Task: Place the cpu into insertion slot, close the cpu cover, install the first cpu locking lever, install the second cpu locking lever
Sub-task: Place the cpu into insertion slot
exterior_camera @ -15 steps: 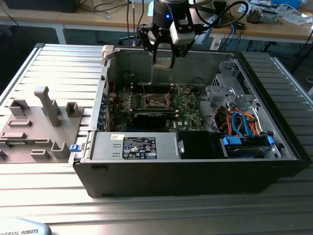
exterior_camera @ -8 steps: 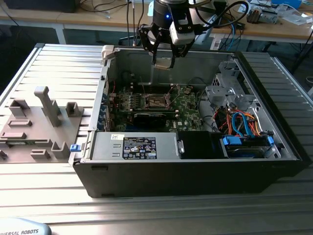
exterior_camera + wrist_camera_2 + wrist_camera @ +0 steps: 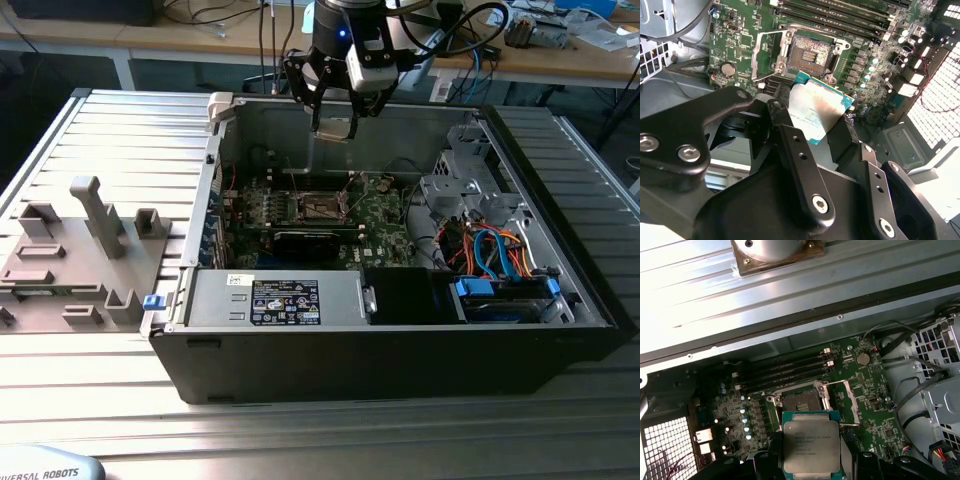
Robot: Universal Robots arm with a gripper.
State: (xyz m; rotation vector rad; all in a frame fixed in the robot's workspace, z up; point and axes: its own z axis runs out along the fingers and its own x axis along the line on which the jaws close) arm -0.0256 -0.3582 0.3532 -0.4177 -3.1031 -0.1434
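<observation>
My hand (image 3: 335,127) grips the cpu (image 3: 811,445) above the slot (image 3: 799,401); a tilted or offset descent could damage both.

Ribbed metal table (image 3: 300,430) with open computer case (image 3: 380,352) and grey fixture block (image 3: 100,235) on top.

A ribbed grey metal worktop (image 3: 110,130) spreads wide under bright, even light. Behind it stands a pale wooden bench (image 3: 590,62) on white legs, strewn with cables (image 3: 225,12); beneath lies dark shadow.
</observation>
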